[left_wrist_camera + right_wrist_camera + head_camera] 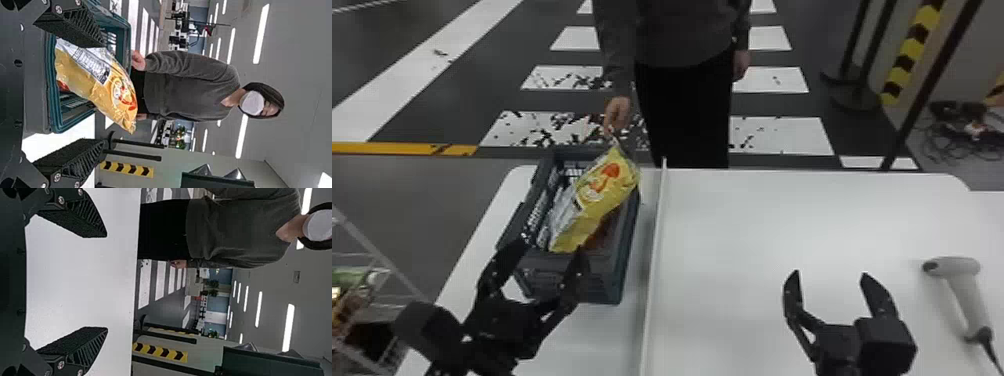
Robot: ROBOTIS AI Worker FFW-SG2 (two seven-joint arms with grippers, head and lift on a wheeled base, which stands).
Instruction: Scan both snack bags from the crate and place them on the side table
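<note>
The yellow-and-silver crinkled snack bag (599, 195) is leaning aslant in the grey-blue slatted plastic crate (613, 281), its top end rising over the far rim, where a person's hand (617, 114) is apparently steadying its corner. The left black two-fingered pincer (550, 247) is hovering at the crate's near end with its fingers apart, holding nothing; the right pincer (831, 274) is waiting well to the robot's right of the crate, its fingers also apart and empty. Something reddish is showing under the bag, perhaps the second one

The main risk is coming from the slant: if the left pincer is closing while the hand is gripping the corner, the two may be tugging against each other and the slick film may be slipping. A shallow grip may be catching only loose film, and a low approach may be knocking a finger on the crate's near rim or snagging the lower item

Just to the right of the crate, a thin white upright divider (654, 250) is running along the smooth white surface (757, 225), so a low sideways carry may be clipping it. Beyond it, broad bare room is stretching towards the pale grey handheld scanner (957, 266), lying far right of the crate
</note>
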